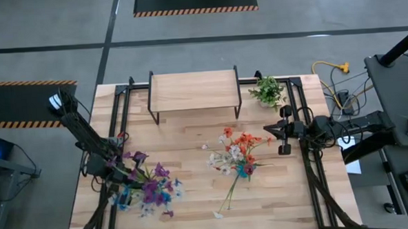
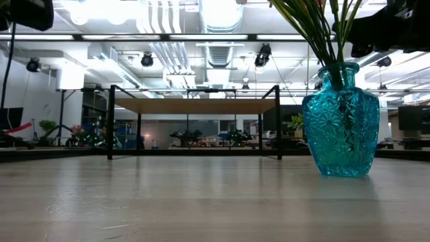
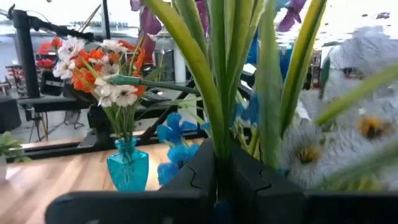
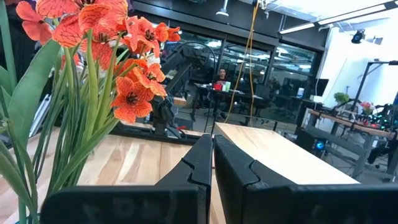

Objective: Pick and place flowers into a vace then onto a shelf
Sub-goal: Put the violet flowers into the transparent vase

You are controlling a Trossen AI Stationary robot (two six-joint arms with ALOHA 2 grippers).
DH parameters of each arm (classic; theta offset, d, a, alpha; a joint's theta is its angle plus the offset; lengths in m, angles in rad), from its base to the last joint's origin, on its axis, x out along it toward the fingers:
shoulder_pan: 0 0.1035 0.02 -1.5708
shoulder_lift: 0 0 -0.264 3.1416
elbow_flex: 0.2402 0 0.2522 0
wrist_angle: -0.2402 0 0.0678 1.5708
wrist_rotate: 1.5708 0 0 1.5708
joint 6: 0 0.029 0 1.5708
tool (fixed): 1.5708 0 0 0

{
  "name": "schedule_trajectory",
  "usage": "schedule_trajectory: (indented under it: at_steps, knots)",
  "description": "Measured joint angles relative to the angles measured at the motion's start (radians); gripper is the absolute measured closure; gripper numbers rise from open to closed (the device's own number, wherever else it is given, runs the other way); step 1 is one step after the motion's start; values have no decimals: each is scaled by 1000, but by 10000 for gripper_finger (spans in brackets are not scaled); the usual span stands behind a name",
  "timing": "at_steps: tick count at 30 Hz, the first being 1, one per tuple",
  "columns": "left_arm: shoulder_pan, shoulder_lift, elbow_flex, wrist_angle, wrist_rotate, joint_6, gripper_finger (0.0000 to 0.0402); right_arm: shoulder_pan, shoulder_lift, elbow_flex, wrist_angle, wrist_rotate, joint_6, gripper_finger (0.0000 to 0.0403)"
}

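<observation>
- The left gripper (image 1: pixel 127 181), at the table's near left, is clenched on green stems of purple, blue and white flowers (image 1: pixel 152 193).
- A turquoise cut-glass vase (image 2: pixel 340 121) with orange-red and white flowers (image 1: pixel 235 154) stands mid-table.
- The right gripper (image 1: pixel 266 131) hangs clenched and empty, just right of those blooms.
- The light wood shelf with black metal legs (image 1: pixel 193 91) stands at the far edge.

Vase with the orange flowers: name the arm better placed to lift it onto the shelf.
Right, probably: the right tool is shut and empty near the vase, while the left tool is shut on purple and blue flowers at the table's left side.
</observation>
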Motion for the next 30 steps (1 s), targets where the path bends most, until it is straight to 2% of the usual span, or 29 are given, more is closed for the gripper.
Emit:
schedule_trajectory:
  at_steps: [8, 15, 18, 30]
  knots:
    - [0, -11, -85, 18, -3, -110, 396, 0, 0, 0, 0, -1, 0, 394]
    - [1, -11, -137, 54, -32, -103, 396, 0, 0, 0, 0, -1, 0, 394]
    - [3, -11, -145, 55, -78, -103, 396, 0, 0, 0, 0, -1, 0, 394]
    - [126, -11, -147, 59, -182, -91, 396, 0, 0, 0, -1, -2, 0, 394]
